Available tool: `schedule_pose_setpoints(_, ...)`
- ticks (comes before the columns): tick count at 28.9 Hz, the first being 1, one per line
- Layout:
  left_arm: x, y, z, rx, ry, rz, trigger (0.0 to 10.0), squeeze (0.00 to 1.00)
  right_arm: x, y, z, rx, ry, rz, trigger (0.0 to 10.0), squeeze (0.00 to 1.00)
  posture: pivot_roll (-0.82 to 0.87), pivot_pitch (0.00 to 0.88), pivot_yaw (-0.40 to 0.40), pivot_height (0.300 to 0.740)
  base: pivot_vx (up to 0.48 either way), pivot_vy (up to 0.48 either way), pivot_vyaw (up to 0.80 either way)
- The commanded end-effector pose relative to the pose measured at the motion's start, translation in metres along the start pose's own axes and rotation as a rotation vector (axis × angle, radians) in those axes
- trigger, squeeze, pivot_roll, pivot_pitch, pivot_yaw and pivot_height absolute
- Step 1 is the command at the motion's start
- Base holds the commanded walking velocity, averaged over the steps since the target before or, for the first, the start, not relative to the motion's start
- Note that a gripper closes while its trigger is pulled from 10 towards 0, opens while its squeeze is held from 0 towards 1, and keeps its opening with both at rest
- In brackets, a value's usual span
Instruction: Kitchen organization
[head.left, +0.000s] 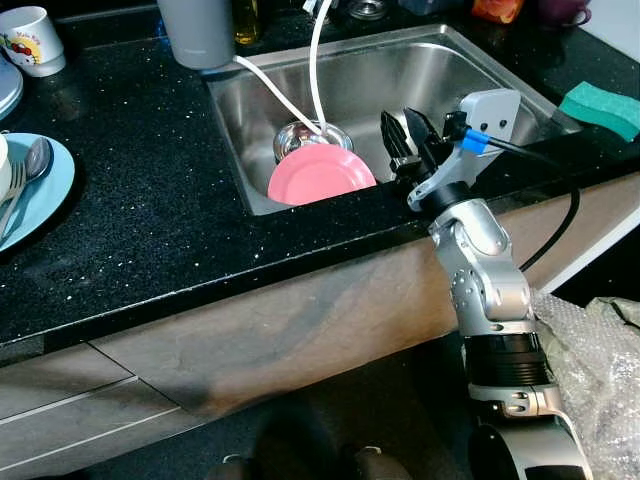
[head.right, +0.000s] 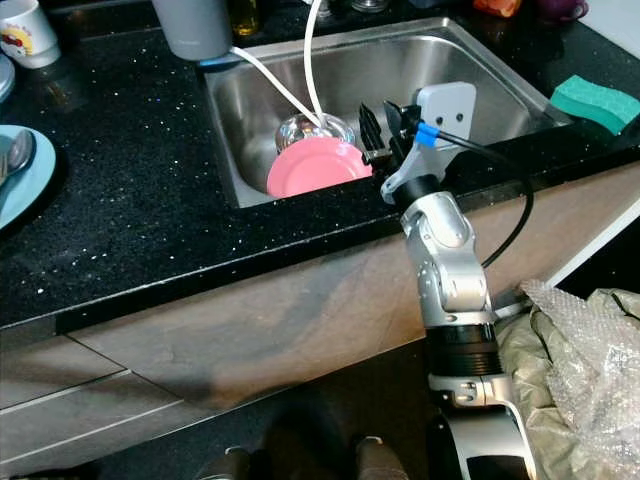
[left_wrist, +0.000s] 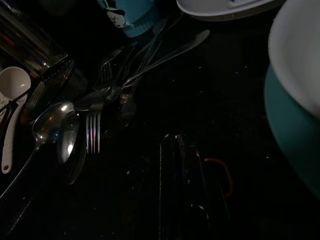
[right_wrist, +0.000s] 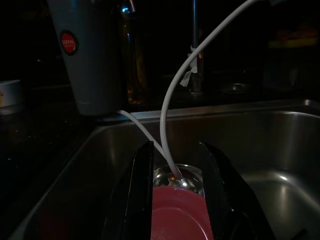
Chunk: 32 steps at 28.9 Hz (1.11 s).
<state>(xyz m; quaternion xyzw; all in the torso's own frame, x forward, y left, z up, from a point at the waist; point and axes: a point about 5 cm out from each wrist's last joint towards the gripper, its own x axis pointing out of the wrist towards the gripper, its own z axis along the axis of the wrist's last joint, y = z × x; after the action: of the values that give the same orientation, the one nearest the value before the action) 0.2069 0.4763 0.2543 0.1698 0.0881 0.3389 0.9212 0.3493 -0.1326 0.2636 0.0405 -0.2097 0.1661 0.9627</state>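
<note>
The right gripper (head.left: 408, 140) hangs over the near right part of the stainless steel sink (head.left: 470, 70), its two long black fingers parted a moderate way and holding nothing. Just to its left, close but not touching as far as the head views show, leans the round pink plastic plate (head.left: 320, 173). That is the relation to watch: the plate lies left of the claw and slightly lower, propped at a tilt against the near wall of the basin. The right wrist view looks straight along the fingers, and the plate's upper edge (right_wrist: 177, 210) sits framed in the gap between them, so the claw is lined up on it.

The plate looks plain, matte and clean. Behind it, toward the far side, sits a small shiny steel bowl (head.left: 312, 135), with two thin white hoses (head.left: 316, 70) curving down into it. A grey cup-like container (head.left: 195, 30) stands on the black speckled counter (head.left: 150, 200) at the sink's far left corner.

The right arm is clearly nearer. The left gripper (left_wrist: 175, 190) hovers low over a scatter of steel forks and spoons (left_wrist: 90, 130); how far it is open I cannot tell.
</note>
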Motion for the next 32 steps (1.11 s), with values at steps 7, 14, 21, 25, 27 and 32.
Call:
schedule_pose_setpoints(7, 0.012, -0.015, -0.01, -0.037, 0.027, -0.041, 10.0, 0.0, 0.0, 0.0, -0.001, -0.001, 0.003, -0.001, 10.0, 0.0, 0.06, 0.197, 0.0, 0.74, 0.0, 0.0, 0.0)
schedule_pose_setpoints(14, 0.021, -0.029, -0.005, -0.051, 0.033, -0.111, 10.0, 0.0, -0.001, -0.001, -0.001, -0.003, 0.005, -0.004, 10.0, 0.0, 0.05, 0.203, 0.005, 0.74, 0.0, 0.0, 0.0)
schedule_pose_setpoints(21, 0.025, -0.04, -0.006, -0.043, 0.061, -0.192, 10.0, 0.0, -0.002, -0.002, -0.001, -0.006, 0.006, -0.009, 10.0, 0.0, 0.05, 0.204, 0.006, 0.74, 0.0, 0.0, 0.0)
schedule_pose_setpoints(25, 0.027, -0.05, -0.007, -0.05, 0.08, -0.258, 10.0, 0.0, -0.002, -0.002, -0.001, -0.008, 0.006, -0.007, 10.0, 0.0, 0.05, 0.204, 0.005, 0.74, 0.0, 0.0, 0.0)
schedule_pose_setpoints(27, 0.028, -0.053, -0.006, -0.052, 0.068, -0.272, 10.0, 0.0, -0.002, -0.002, -0.001, -0.008, 0.007, -0.006, 10.0, 0.0, 0.05, 0.203, 0.002, 0.74, 0.0, 0.0, 0.0)
schedule_pose_setpoints(32, 0.03, -0.062, 0.003, -0.043, 0.003, -0.332, 10.0, 0.0, -0.002, -0.001, -0.001, -0.01, 0.007, -0.003, 10.0, 0.0, 0.04, 0.2, 0.001, 0.74, 0.0, 0.0, 0.0)
